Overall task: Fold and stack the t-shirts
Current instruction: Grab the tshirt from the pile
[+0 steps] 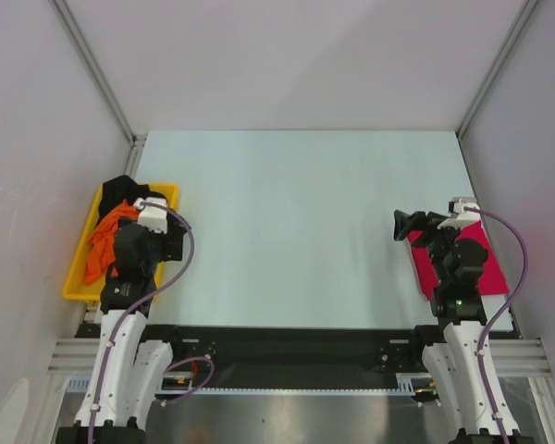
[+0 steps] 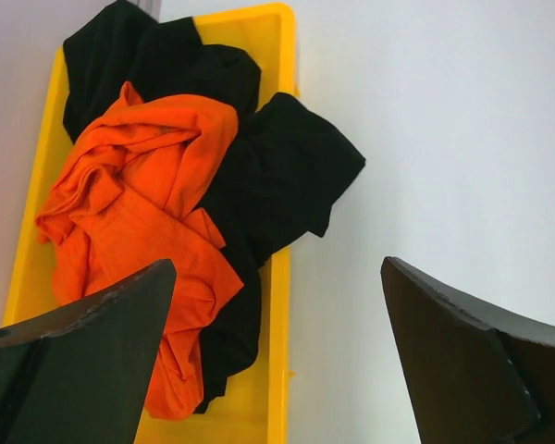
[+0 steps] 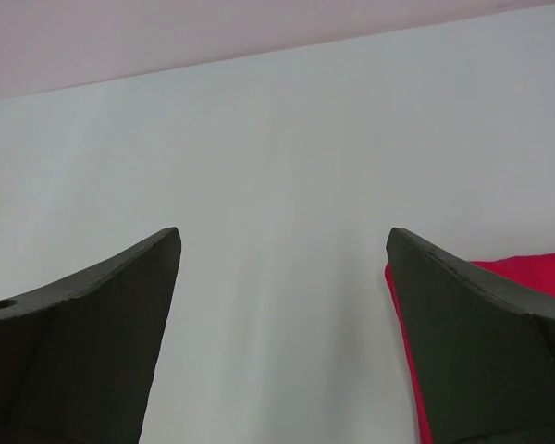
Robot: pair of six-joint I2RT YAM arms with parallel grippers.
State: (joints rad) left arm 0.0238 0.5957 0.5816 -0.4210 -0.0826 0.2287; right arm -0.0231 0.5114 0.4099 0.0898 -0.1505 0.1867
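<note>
The orange t-shirt (image 2: 139, 213) lies crumpled just ahead and to the left of the left gripper (image 2: 277, 277). It rests on the black t-shirt (image 2: 287, 176), and both sit in the yellow tray (image 2: 277, 55). One black flap spills over the tray's rim onto the white table (image 1: 296, 222), straight ahead between the fingers. That gripper is spread wide and holds nothing. The magenta-pink t-shirt (image 3: 536, 277) lies flat on the table beneath and to the right of the right gripper (image 3: 282, 236), which is also spread wide and empty.
</note>
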